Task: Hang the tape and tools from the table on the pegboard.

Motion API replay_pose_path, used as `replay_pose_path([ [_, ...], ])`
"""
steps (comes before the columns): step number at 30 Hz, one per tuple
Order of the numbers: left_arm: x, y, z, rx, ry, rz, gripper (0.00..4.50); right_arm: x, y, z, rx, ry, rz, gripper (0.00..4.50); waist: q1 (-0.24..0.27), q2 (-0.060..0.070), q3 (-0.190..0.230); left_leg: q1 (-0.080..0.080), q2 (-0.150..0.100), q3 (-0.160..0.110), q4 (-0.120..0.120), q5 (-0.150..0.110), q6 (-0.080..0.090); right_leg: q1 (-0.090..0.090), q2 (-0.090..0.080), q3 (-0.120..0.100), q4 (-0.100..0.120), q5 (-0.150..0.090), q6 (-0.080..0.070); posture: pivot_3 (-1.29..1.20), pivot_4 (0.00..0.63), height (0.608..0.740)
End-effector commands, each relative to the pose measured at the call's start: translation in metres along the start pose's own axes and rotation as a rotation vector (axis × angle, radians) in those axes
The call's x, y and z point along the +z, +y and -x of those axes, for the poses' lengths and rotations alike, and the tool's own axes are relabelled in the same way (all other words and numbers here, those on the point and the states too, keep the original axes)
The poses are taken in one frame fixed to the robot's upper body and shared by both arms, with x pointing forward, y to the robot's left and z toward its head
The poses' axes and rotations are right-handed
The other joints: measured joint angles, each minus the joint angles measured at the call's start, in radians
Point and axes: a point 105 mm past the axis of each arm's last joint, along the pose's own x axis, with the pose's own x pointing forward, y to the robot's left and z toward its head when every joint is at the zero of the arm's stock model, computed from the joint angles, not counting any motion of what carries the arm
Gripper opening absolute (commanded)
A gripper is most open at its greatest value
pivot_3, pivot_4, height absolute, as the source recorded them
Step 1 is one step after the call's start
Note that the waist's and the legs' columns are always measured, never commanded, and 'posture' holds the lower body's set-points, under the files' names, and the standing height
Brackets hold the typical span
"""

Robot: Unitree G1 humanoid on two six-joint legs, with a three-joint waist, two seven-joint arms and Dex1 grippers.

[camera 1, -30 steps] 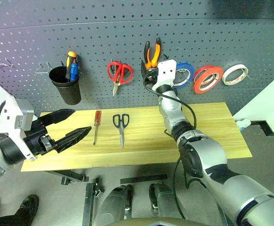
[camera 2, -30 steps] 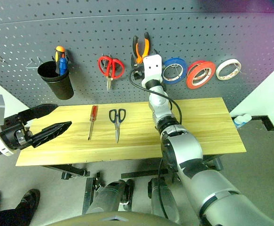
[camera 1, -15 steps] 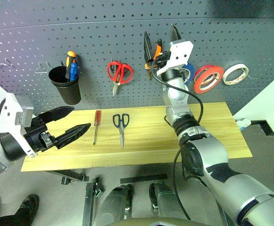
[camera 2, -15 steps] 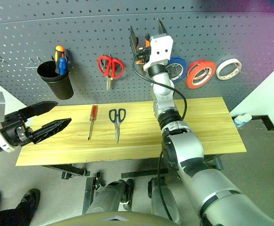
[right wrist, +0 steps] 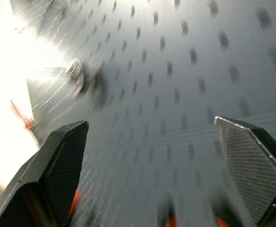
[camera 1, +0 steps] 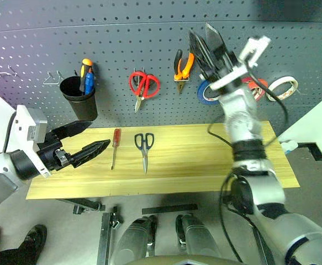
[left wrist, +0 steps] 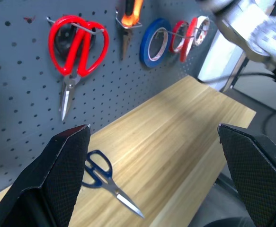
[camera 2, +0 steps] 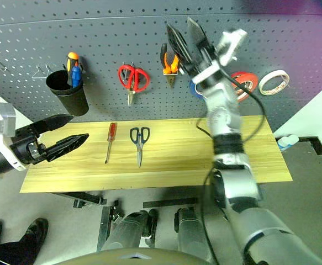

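Orange-and-black-handled pliers (camera 1: 182, 64): hanging on the dark grey perforated pegboard (camera 1: 122, 49), long axis upright, handles up, jaws down. Beside them hangs the blue tape roll (camera 2: 244, 83), partly hidden behind the right arm.

Thin red-handled screwdriver (camera 1: 115, 147): flat on the light wood-grain worktop (camera 1: 205, 160), long axis running front to back, handle toward the pegboard.

Dark blue-black-handled scissors (camera 1: 144, 148): just beside the screwdriver, apart from it, loops toward the pegboard, blades closed and pointing to the front edge.

Left hand (camera 1: 80, 140): fingers apart, empty, over the worktop's left end.

Right hand (camera 1: 206, 44): raised before the pegboard, fingers apart, empty.
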Motion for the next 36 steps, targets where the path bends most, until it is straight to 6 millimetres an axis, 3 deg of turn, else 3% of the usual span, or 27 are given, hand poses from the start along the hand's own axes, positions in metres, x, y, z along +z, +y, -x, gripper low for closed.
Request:
replay_pose_path([
  [1,0.006,0.001,-0.006,-0.018,-0.038,-0.044,4.5,0.007,0.02,0.015,0.173,0.101,-0.05,4.46,-0.009,0.0,0.0,-0.001,0.0,0.0,0.0,0.0,0.0,-0.001,0.0,0.0,-0.001,0.001,0.001,-0.07,0.178,0.729],
  [5,0.001,0.007,-0.014,-0.02,-0.052,-0.043,4.5,-0.014,0.026,0.058,0.25,0.408,0.041,4.46,-0.013,0.001,0.0,-0.001,0.003,0.003,-0.002,0.0,0.003,-0.002,0.0,-0.001,-0.001,0.001,0.002,-0.12,0.173,0.729],
  [9,-0.009,0.015,-0.021,0.009,-0.051,-0.051,4.5,-0.025,0.034,0.082,0.331,0.621,0.093,4.46,-0.031,0.001,0.0,-0.001,0.005,0.006,-0.001,0.0,0.002,-0.002,-0.001,-0.002,-0.002,0.001,0.002,-0.15,0.17,0.729],
  [12,-0.022,0.025,-0.028,0.08,-0.042,-0.039,4.5,-0.028,0.038,0.099,0.441,0.687,0.177,4.46,-0.038,0.001,0.0,-0.001,0.006,0.008,0.0,-0.002,0.002,-0.002,-0.002,-0.003,-0.002,0.001,0.002,-0.16,0.171,0.729],
  [18,-0.063,0.049,-0.051,0.332,0.048,0.037,4.5,-0.018,0.046,0.106,0.535,0.723,0.135,4.46,-0.038,0.0,0.0,-0.001,0.007,0.008,0.007,-0.004,0.005,0.001,-0.002,-0.005,-0.001,0.003,0.004,-0.18,0.169,0.729],
  [24,-0.101,0.056,-0.07,0.488,0.172,0.064,4.5,-0.012,0.037,0.105,0.516,0.687,0.122,4.46,-0.037,0.0,0.0,-0.001,0.007,0.009,0.013,-0.008,0.004,0.003,-0.002,-0.006,-0.002,0.004,0.007,-0.19,0.165,0.729],
  [31,-0.122,0.075,-0.095,0.71,0.266,0.083,4.5,-0.016,0.043,0.101,0.562,0.67,0.08,4.46,-0.032,0.0,0.0,-0.001,0.007,0.008,0.014,-0.007,0.004,0.004,-0.002,-0.006,-0.001,0.005,0.008,-0.21,0.171,0.729],
  [36,-0.126,0.07,-0.123,0.74,0.313,0.135,4.5,-0.02,0.045,0.097,0.563,0.665,0.078,4.46,-0.033,-0.001,0.0,-0.001,0.007,0.009,0.015,-0.008,0.005,0.004,-0.002,-0.006,-0.001,0.006,0.009,-0.21,0.185,0.729],
])
